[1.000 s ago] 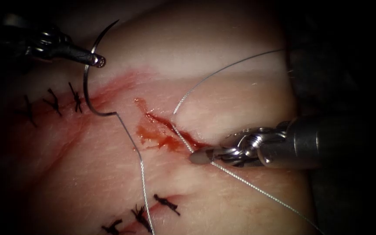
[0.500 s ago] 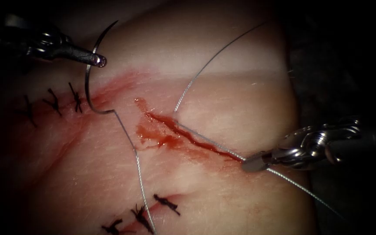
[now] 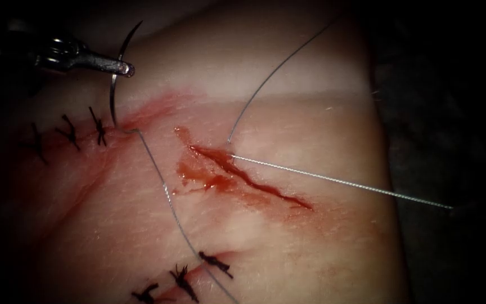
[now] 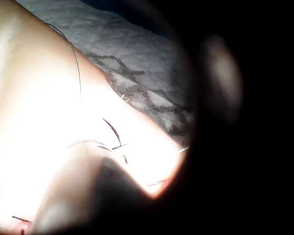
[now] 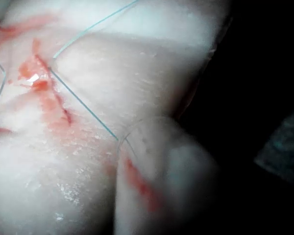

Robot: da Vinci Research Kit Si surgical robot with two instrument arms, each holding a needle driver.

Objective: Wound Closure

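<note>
The tissue point(image 3: 288, 253) lies pale and moist under my tools, and past its far edge, seen from my left wrist, a grey patterned cloth point(image 4: 137, 68) covers the bench. The cut point(image 3: 248, 177) is my landmark: a slanting open line, wet with red fluid point(image 3: 198, 174) that pools at its left end. Dark finished stitches point(image 3: 68, 132) sit well to the left of the cut, and more dark stitches point(image 3: 184, 278) lie below it. Nothing stands between the cut and the view. My left tool point(image 3: 125, 70) hangs up and to the left of the cut, its jaws closed on the needle point(image 3: 113, 98) near the upper part of its curve; the needle is clear of the tissue, its point up, its tail end down near the stitches. From that tail the thread point(image 3: 338, 181) runs down below the cut; another length leaves the upper end of the cut and stretches taut to the right, and a loose strand arcs upward. My right tool is off past that taut length, so I cannot tell what it holds.
</note>
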